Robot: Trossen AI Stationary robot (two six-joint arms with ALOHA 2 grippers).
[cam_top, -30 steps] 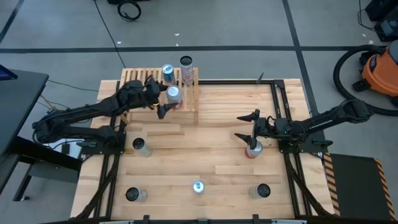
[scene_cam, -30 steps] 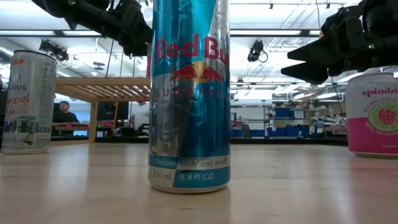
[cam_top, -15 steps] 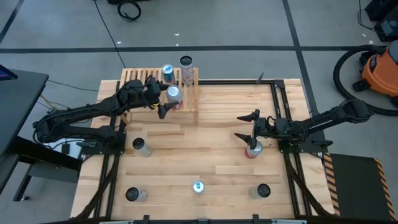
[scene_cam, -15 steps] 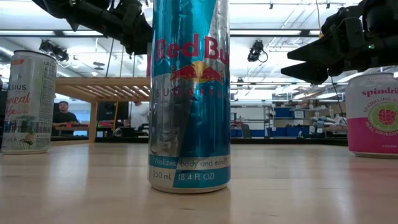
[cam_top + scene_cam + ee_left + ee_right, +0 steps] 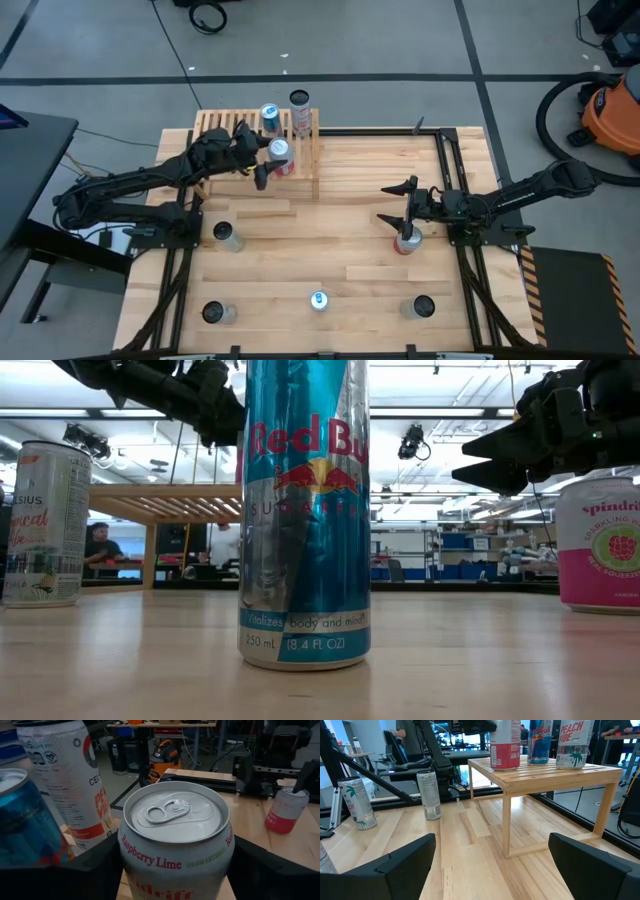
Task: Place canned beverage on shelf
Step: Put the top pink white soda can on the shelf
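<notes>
Since a second ago the left gripper [image 5: 268,163] has narrowed around the raspberry lime can [image 5: 176,837], can otherwise unmoved. Can stands on the shelf [image 5: 215,125], between the fingers [image 5: 95,865]; contact can't be told. Blue can [image 5: 269,117] and white can [image 5: 299,104] stand just beyond it on the slats. Right gripper [image 5: 397,203] spread wide above a pink can [image 5: 405,243], well apart.

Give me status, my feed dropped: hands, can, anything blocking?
Left hand around the Raspberry Lime can on the shelf. Right hand open above a pink can. Two cans crowd alongside.
</notes>
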